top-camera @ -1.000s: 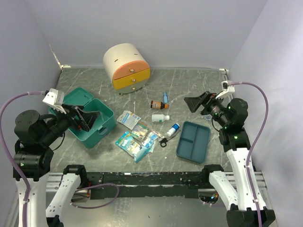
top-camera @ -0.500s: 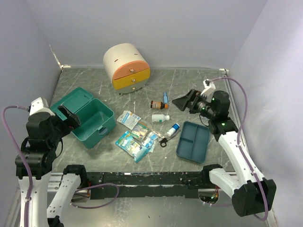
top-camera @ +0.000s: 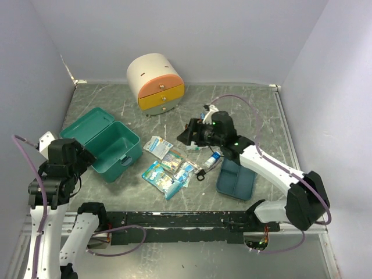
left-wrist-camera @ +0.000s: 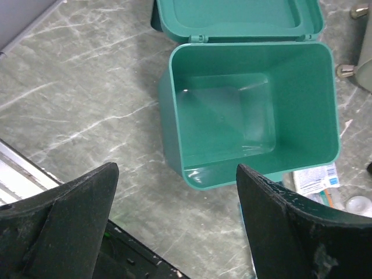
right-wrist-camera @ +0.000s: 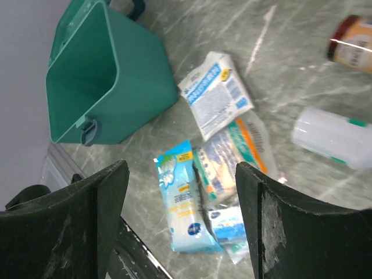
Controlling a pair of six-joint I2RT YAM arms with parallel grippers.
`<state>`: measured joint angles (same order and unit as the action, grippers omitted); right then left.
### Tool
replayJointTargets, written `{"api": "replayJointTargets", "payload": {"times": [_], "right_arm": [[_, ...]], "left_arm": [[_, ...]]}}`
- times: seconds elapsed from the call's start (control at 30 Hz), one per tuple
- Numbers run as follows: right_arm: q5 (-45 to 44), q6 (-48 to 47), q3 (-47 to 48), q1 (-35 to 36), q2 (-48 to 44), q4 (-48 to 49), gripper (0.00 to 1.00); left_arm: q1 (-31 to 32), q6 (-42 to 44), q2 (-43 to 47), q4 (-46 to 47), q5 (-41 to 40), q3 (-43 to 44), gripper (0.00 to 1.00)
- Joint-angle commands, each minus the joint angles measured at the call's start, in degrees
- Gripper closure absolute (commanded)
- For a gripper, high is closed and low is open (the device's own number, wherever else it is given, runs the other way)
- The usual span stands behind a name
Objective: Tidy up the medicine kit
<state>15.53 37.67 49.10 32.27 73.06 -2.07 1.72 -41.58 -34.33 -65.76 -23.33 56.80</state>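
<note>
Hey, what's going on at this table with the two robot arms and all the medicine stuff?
Two robot arms are sorting supplies into a teal medicine kit, which sits open and empty on the left of the table. The right end effector hangs open above the loose packets and a white bottle in the middle, holding nothing. The left end effector is also open and empty, facing the kit. Nothing is packed yet. A dark-blue tray lies to the right.
</note>
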Motion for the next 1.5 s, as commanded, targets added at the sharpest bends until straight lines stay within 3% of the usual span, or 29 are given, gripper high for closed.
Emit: {"api": "replayJointTargets", "payload": {"times": [0.0,0.13,0.33,0.57,0.97,1.13,1.47], "right_arm": [[-8.89,-0.33,5.39,6.6,4.44,2.7,0.26],[-12.41,0.53,7.42,10.13,7.78,4.09,0.27],[-16.14,-0.9,12.91,13.94,13.58,3.09,0.27],[-21.04,-3.72,24.77,18.38,24.86,-0.65,0.28],[-26.4,-7.03,43.83,22.83,44.5,-9.56,0.3],[-31.21,-5.15,43.07,22.94,45.55,-13.32,0.34],[-34.15,-1.82,34.98,23.66,38.51,-16.45,0.36]], "left_arm": [[0.12,-4.4,-0.24,3.48,2.9,-1.83,0.06],[0.17,-7.75,-3.55,8.37,6.01,-5.86,0.08],[0.07,-10.3,-10.51,9.09,-2.77,-5.54,0.06],[0.1,-12.24,-13.31,16.17,-2.29,-12.47,0.19],[0.04,-11.1,-14.67,16.94,-2.58,-12.12,0.14],[0.06,-8.95,-15.77,18.3,-0.7,-11.45,0.14],[0.11,-2.43,-19.85,22.19,3.59,-10.02,0.15]]}}
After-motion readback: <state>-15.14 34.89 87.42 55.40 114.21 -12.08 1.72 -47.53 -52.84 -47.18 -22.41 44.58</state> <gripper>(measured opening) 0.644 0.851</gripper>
